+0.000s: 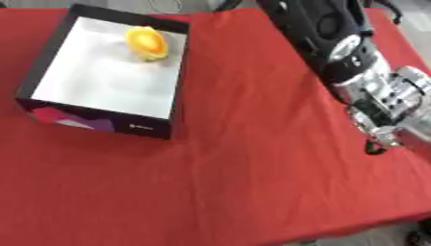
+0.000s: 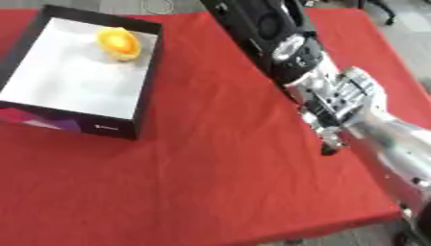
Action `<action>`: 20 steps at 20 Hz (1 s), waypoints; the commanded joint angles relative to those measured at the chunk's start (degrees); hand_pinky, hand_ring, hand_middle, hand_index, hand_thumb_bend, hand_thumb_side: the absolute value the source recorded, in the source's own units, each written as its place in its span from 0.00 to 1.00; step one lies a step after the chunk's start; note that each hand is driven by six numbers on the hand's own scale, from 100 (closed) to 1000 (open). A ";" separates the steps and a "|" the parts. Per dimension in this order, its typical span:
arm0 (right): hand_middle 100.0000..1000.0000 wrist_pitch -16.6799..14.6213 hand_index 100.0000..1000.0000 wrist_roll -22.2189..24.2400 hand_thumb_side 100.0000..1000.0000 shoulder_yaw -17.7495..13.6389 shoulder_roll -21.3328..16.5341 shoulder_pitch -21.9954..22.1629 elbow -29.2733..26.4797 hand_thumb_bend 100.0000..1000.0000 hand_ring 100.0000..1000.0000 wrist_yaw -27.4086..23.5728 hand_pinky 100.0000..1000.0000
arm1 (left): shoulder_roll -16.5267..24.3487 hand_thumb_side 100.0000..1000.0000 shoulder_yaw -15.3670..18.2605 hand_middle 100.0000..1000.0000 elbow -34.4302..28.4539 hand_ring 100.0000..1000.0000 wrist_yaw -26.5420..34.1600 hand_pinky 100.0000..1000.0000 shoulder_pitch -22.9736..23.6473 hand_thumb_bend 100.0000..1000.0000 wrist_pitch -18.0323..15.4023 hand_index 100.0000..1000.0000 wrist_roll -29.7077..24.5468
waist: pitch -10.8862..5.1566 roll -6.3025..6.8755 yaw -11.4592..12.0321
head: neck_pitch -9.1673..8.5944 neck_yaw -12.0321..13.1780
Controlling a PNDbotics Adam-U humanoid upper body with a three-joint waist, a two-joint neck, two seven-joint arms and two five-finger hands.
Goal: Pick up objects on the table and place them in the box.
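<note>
1. A wrinkled red cloth-covered table [image 1: 252,158] fills both views; its near edge runs along the bottom, and the near stretch of cloth is bare.
2. At the right side, over the cloth, is the robot's right arm [image 2: 349,103], silver and black, which comes in from the near right. A small dark fingertip-like part [image 2: 328,150] points down toward the cloth just below the arm's metal joint. Whether the fingers are spread, curled or holding anything cannot be told, since the hand is out of view past the top edge.
3. Farther off at the left stands a shallow rectangular cardboard box [image 1: 172,103] with black walls and a white floor; its near outer wall carries purple and white print.
4. Inside the box, in its far part toward the right wall, lies a rounded yellow-orange object [image 1: 147,42], resting on the white floor, well apart from the right arm.
</note>
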 commanded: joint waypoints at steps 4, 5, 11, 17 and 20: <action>0.47 0.14 0.60 0.47 0.00 2.72 8.92 -2.35 9.31 0.33 0.64 6.12 0.82 | 1.85 0.59 0.45 0.76 -1.37 0.70 0.22 0.84 -1.95 0.62 -0.27 0.76 -0.07 | 0.74 -0.14 1.38 | -1.77 -1.45; 0.48 -0.50 0.60 0.59 0.00 3.25 10.33 -1.83 10.72 0.34 0.64 6.99 0.82 | 1.83 0.59 0.47 0.76 -1.33 0.70 0.21 0.84 -1.85 0.62 -0.22 0.76 -0.06 | 0.79 -0.19 1.30 | -1.77 -1.30; 0.48 -5.01 0.61 0.57 0.00 4.65 17.51 1.01 19.97 0.35 0.64 12.68 0.82 | 1.91 0.59 0.54 0.76 -1.23 0.70 0.00 0.84 -1.17 0.62 -0.14 0.76 -0.17 | 0.86 -0.08 0.49 | -1.80 0.03; 0.63 -10.95 0.75 -1.27 0.06 3.44 19.27 1.00 29.27 0.35 0.76 18.68 0.87 | 1.83 0.59 0.69 0.76 -0.99 0.70 -0.10 0.84 -0.48 0.62 -0.08 0.76 -0.08 | 0.90 0.09 0.00 | -1.67 0.55; 0.74 -14.09 0.85 -1.82 0.27 2.07 19.35 0.77 30.63 0.40 0.84 21.82 0.92 | 1.83 0.59 0.65 0.75 -0.86 0.70 -0.09 0.84 -0.25 0.62 -0.03 0.76 -0.15 | 0.88 0.22 -0.30 | -1.48 0.91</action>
